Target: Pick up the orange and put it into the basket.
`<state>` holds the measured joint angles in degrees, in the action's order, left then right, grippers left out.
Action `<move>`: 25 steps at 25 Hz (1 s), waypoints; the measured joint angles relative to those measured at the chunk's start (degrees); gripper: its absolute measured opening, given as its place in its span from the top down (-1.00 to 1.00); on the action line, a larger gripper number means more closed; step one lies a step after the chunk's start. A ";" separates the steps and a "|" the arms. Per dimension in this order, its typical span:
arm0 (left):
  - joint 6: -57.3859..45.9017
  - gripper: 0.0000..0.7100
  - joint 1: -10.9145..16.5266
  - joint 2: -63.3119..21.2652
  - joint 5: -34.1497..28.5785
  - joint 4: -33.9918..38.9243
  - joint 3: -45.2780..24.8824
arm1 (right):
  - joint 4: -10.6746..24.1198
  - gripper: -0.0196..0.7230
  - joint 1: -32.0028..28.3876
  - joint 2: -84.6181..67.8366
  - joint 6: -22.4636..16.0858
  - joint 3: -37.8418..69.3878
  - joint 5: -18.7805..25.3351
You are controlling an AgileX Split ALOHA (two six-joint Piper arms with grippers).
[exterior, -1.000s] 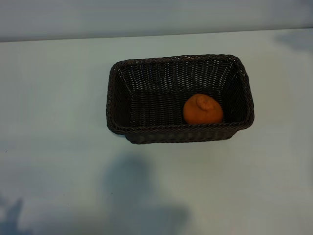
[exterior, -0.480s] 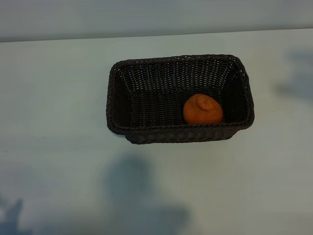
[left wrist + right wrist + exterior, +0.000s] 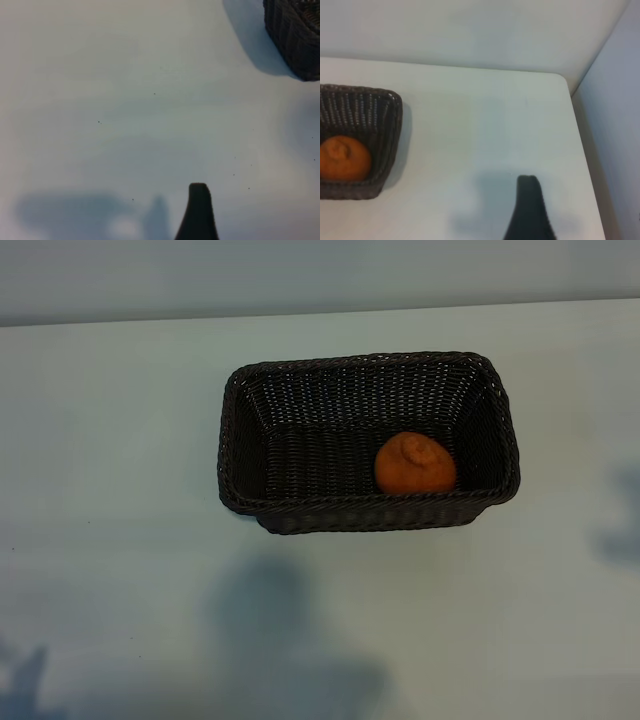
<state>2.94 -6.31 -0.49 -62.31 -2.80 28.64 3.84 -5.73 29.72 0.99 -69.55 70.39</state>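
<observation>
We see the orange (image 3: pixel 415 464) lying inside the basket (image 3: pixel 300 510), against its near long wall and toward the end nearest the right arm, with the basket standing on the pale counter (image 3: pixel 110 460). Our right end effector (image 3: pixel 530 210) hangs released and empty over bare counter beside that end of the basket. Our left end effector (image 3: pixel 198 212), also released and empty, hovers over open counter with only a basket corner at the edge of its wrist view.

Pale white table (image 3: pixel 120 540) with soft shadows, plain light wall (image 3: pixel 470 30) behind
</observation>
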 joint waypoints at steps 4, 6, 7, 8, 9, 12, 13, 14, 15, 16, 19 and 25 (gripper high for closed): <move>0.05 -0.66 0.00 0.00 0.00 0.00 0.00 | 0.11 -0.39 0.00 -7.13 0.00 4.26 -1.18; 0.05 -0.66 0.00 0.00 0.00 0.00 0.00 | 0.17 -0.39 0.15 -10.33 -0.29 6.83 -2.69; 0.05 -0.66 0.00 0.00 0.00 0.00 0.00 | 0.16 -0.39 0.72 -11.73 -0.62 8.42 -3.58; 0.05 -0.66 0.00 0.00 0.00 0.00 0.00 | 0.16 -0.39 1.43 -13.33 -0.99 9.81 -4.18; 0.05 -0.66 0.00 0.00 0.00 0.00 0.00 | 0.16 -0.39 2.18 -15.12 -1.45 11.55 -4.74; 0.05 -0.66 0.00 0.00 0.00 0.00 0.00 | 0.16 -0.39 3.57 -19.75 -2.27 16.35 -4.91; 0.05 -0.66 0.00 0.00 0.00 0.00 0.00 | 0.16 -0.39 3.62 -21.18 -2.49 17.81 -4.64; 0.05 -0.66 0.00 0.00 0.00 0.00 0.00 | 0.16 -0.39 3.62 -22.92 -2.62 19.12 -4.46; 0.05 -0.66 0.00 0.00 0.00 0.00 0.00 | 0.16 -0.39 3.62 -24.58 -2.67 20.24 -4.31; 0.05 -0.66 0.00 0.00 0.00 0.00 0.00 | 0.16 -0.39 3.62 -26.16 -2.73 21.21 -4.32; 0.05 -0.66 0.00 0.00 0.00 0.00 0.00 | 0.16 -0.39 3.62 -29.84 -2.86 23.55 -4.32; 0.05 -0.66 0.00 0.00 0.00 0.00 0.00 | 0.26 -0.39 4.02 -30.26 -2.92 29.03 -2.91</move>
<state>2.99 -6.31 -0.49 -62.31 -2.80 28.64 4.10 -1.71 -0.53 -1.93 -40.52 67.48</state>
